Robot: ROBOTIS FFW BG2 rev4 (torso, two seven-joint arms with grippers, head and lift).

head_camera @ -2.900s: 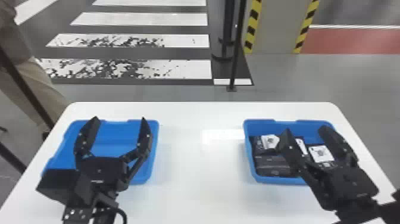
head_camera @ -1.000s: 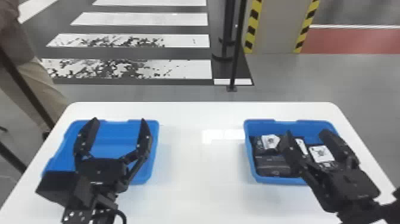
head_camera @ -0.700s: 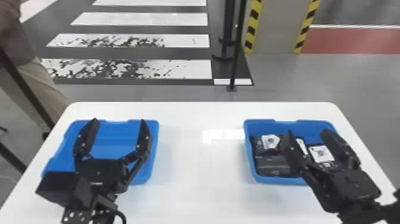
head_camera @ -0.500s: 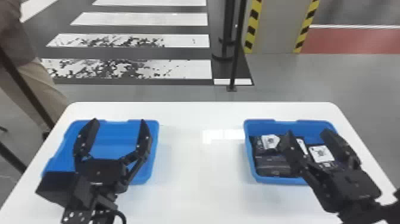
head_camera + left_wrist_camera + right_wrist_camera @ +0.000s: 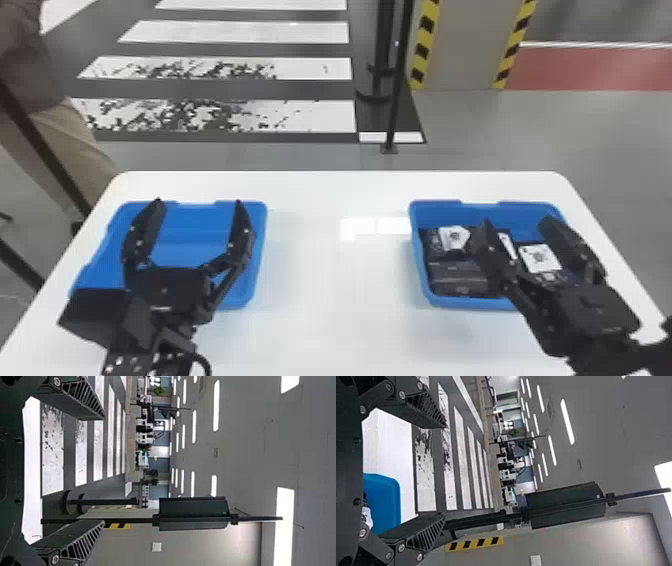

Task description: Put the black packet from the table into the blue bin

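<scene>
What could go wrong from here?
The right gripper hides part of the packets in the head view, so I might misjudge their positions. They lie close together in the right bin; reaching in there could snag several. The left bin is blue too, so a packet might go into the wrong one.

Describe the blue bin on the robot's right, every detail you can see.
The bin is a shallow, open-topped blue tray with rounded corners and a dip in its far rim; it looks like moulded plastic. It sits upright on the white table and holds several black packets, some with white labels. The right gripper hides its near right part; they do not touch.
</scene>
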